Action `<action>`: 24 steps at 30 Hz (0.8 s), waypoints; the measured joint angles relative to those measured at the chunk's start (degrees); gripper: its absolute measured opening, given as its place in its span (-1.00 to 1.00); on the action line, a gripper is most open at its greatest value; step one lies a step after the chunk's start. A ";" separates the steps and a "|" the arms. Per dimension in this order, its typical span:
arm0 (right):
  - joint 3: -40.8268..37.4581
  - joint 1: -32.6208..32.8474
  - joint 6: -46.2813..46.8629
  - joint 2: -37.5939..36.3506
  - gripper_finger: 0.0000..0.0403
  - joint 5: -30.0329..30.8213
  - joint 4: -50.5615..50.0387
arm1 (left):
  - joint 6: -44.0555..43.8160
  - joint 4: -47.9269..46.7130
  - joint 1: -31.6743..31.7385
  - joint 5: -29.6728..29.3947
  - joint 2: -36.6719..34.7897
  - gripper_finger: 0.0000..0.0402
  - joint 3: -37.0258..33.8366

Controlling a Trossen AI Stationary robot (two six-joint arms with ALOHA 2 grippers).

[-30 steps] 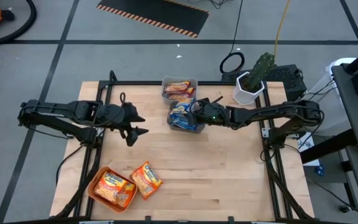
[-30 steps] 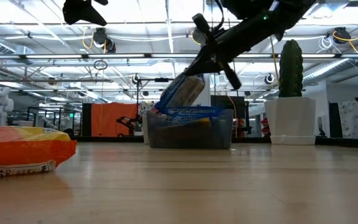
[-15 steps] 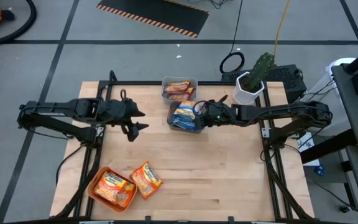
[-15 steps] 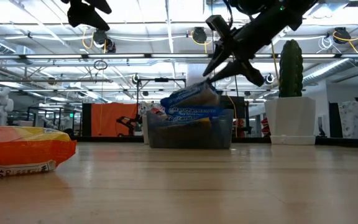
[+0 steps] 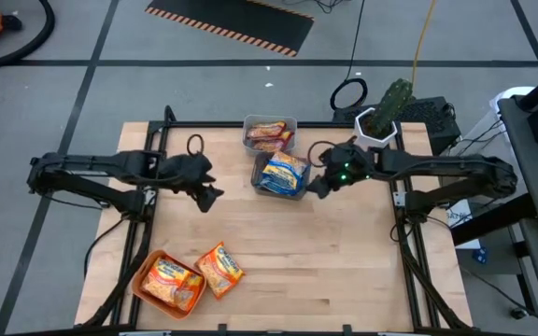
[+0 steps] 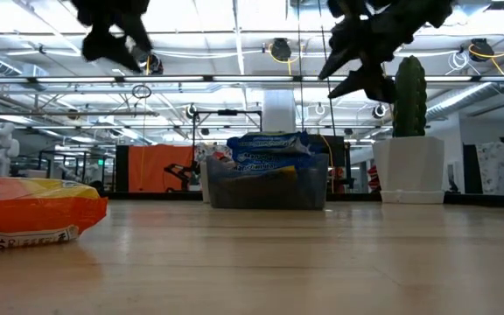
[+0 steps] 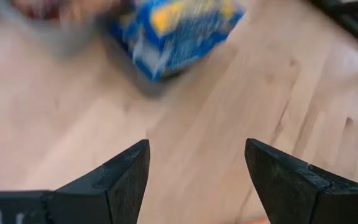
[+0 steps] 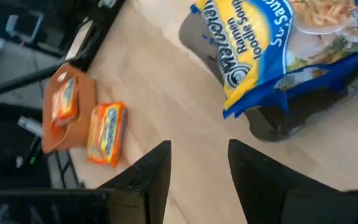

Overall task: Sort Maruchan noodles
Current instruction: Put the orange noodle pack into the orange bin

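the right gripper (image 5: 318,183) has let go and backed off with fingers apart, leaving the blue noodle packet (image 5: 284,173) lying atop its bin (image 6: 267,191), while the left gripper (image 5: 208,193) hovers open nearby

Glossy crinkly plastic packets (image 8: 291,43), wooden table (image 5: 344,252)

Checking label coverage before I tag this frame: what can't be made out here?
- How many packets sit under the top blue packet in its bin: high view, the top packet covers them.
- Packets in the far bin: low view, the nearer bin hides it.
- Orange tray: low view, cut off at the edge; only an orange packet shows.
- Print on the blue packet: left wrist view, blurred.
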 joint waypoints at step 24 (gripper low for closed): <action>0.00 -9.28 -20.16 -12.68 -0.23 -3.70 -7.92 | -49.47 3.58 -12.95 19.67 17.08 0.33 -10.99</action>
